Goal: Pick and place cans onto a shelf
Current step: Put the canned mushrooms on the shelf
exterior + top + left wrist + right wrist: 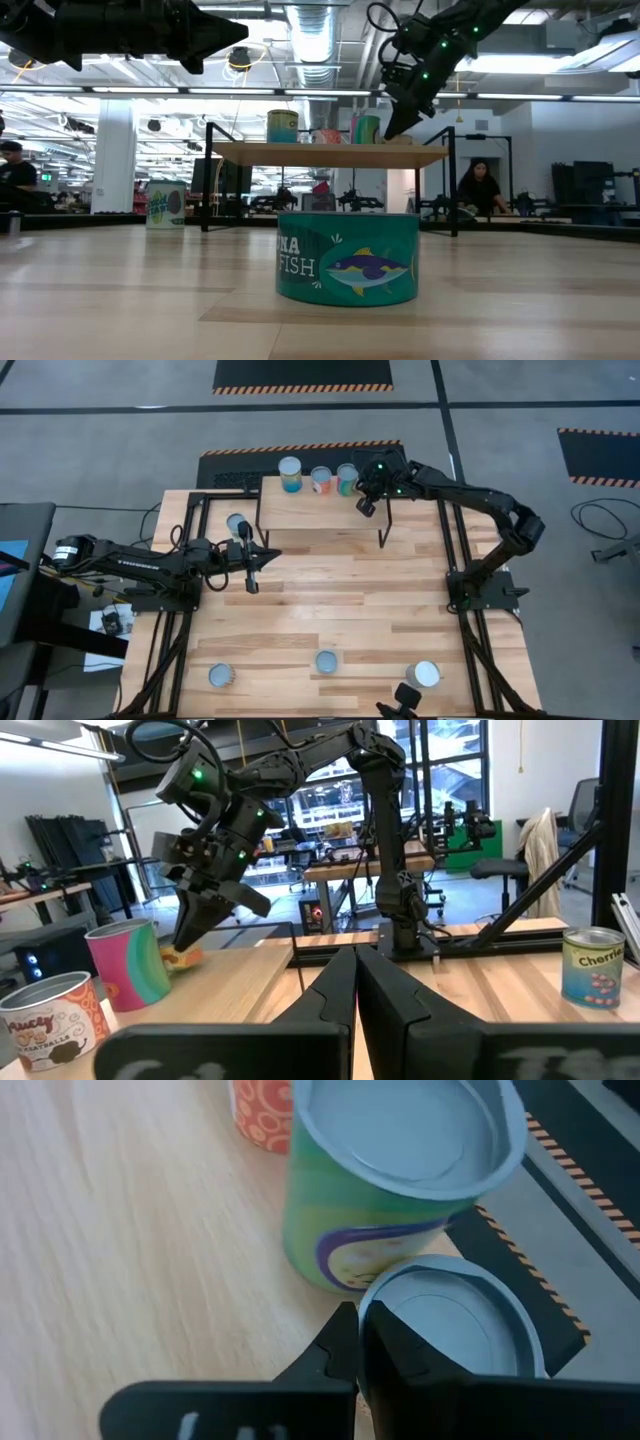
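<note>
The shelf (320,508) stands at the table's far side. Three cans stand along its far edge: a teal one (290,473), an orange-patterned one (321,480) and a green one (347,478). In the right wrist view, a lower can (450,1325) stands beside the green can (385,1190). My right gripper (366,506) is shut over the shelf's right end, its fingertips (352,1342) close to this low can. My left gripper (252,582) is shut and empty, held above the table to the left of the shelf's near side. It also shows in the left wrist view (355,990). My right gripper's shut fingers (395,1355) slant down from above, right at the rim of the low can's top (400,1295). I cannot tell whether they touch it. The can stands upright.
One can (237,525) stands on the table left of the shelf. Three more stand along the near edge: one at the left (221,677), a teal tuna can (347,257) in the middle, and one at the right (425,675). A person (478,190) sits beyond the table.
</note>
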You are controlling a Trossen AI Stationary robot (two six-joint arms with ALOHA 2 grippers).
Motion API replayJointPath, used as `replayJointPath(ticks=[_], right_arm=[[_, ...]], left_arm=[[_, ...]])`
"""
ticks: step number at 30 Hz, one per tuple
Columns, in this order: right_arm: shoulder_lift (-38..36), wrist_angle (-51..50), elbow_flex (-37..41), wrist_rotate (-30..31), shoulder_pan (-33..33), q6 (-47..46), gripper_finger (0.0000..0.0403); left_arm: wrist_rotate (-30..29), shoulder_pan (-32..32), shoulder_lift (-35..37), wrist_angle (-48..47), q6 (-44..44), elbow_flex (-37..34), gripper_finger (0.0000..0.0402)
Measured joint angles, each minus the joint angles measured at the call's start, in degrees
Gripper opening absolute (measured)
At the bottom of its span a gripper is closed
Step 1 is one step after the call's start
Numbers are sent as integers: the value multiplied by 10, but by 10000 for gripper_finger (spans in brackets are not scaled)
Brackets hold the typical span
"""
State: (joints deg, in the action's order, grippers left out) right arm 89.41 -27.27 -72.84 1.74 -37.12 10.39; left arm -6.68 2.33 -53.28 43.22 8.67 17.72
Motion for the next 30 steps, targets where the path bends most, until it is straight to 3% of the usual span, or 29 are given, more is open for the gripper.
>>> replayJointPath(ticks=[20, 30], right_arm=[[0, 6, -1, -2, 2, 17, 20], [-1, -12, -1, 25, 2, 4, 29]], left_arm=[[0, 0, 0, 0, -2, 0, 2], [0, 0, 0, 0, -2, 0, 2]])
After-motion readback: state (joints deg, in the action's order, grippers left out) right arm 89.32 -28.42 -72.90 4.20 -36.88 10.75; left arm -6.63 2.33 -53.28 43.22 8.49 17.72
